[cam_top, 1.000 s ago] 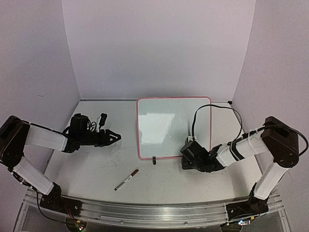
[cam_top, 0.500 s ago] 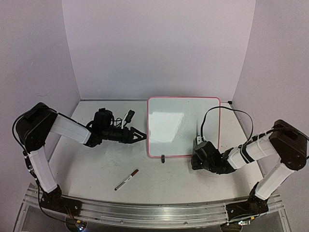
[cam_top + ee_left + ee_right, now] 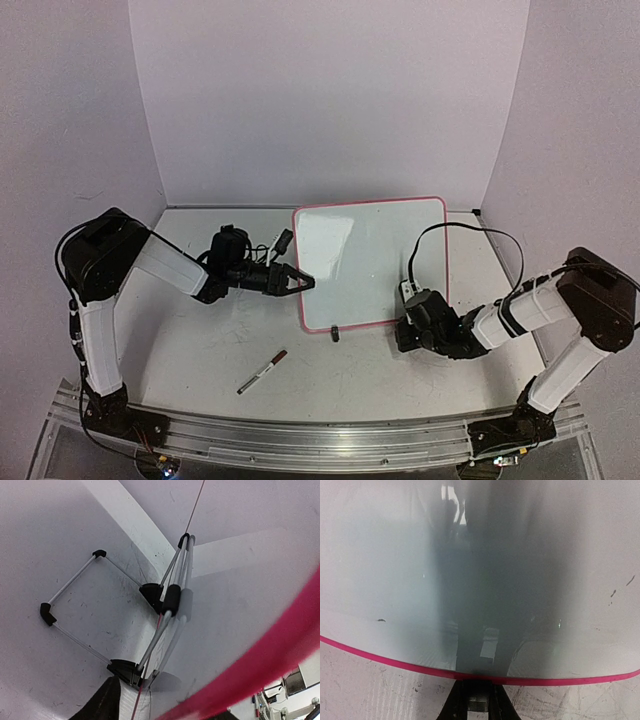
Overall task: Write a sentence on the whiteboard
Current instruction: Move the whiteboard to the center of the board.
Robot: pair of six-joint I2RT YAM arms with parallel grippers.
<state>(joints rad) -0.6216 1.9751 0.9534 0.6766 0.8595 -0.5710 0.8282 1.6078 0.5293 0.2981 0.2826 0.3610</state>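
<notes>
Top external view: the whiteboard (image 3: 370, 255) lies skewed on the counter (image 3: 200, 340), its left edge at the spread-apart tips of the left pincer (image 3: 303, 280), its near edge gripped by the clenched right pincer (image 3: 403, 338). Left wrist view: the board's pink frame (image 3: 260, 665) runs just right of the finger. Right wrist view: the right pincer (image 3: 476, 700) pinches the frame, with the board stretching ahead.

- 1 whiteboard (image 3: 370, 262), red-pink frame
- 1 marker (image 3: 262, 371)
- 2 robot arms: left arm (image 3: 170, 268), right arm (image 3: 520, 310)
- 2 grippers: left gripper (image 3: 303, 283), right gripper (image 3: 402, 338)
- 1 black clip foot (image 3: 334, 333) showing in the top view
</notes>
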